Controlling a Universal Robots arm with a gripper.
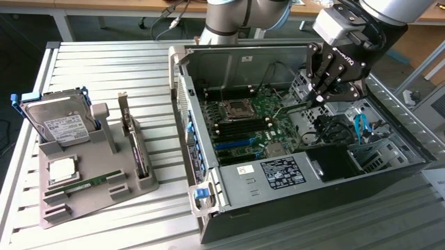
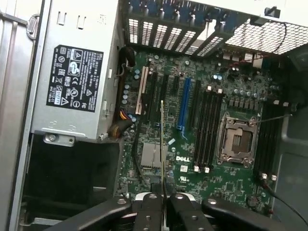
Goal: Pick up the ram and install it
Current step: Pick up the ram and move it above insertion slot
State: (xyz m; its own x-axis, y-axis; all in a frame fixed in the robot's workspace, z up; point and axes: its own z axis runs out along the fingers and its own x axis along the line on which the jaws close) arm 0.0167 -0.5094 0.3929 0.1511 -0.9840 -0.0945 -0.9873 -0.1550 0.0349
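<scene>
- On the slatted counter (image 1: pixel 104 67), the open computer case (image 1: pixel 230 57) lies on its side and fills the half toward the exterior view's right edge.
- Inside the case, the motherboard (image 1: pixel 247 130) faces up, with the empty processor socket (image 2: pixel 237 139) flanked by black memory slots (image 2: pixel 209 125).
- Near the counter edge at the exterior view's left sits a grey parts tray (image 1: pixel 90 200).
- At the tray's far end, a silver hard drive (image 1: pixel 59 122) stands upright; a dark expansion card (image 1: pixel 132 143) stands on edge along the side nearest the case.
- Above the motherboard, the pincer (image 1: pixel 321 96) is clamped on the ram (image 1: pixel 292 107), with its fingers pressed against the two flat faces.
- From the wrist view, the ram (image 2: pixel 162 139) appears edge-on, reaching from the pincer (image 2: pixel 163 202) out over the expansion-slot area. It hangs clear of the board and is not seated in any memory slot.
- A twin stick (image 1: pixel 94 182) stands on its long edge in the tray's near end.
- Handling, as judged: the ram is light, thin and stiff, but fragile.
- Hold it by the flat faces near the upper long edge.
- Keep the contact edge free, and avoid twisting.
</scene>
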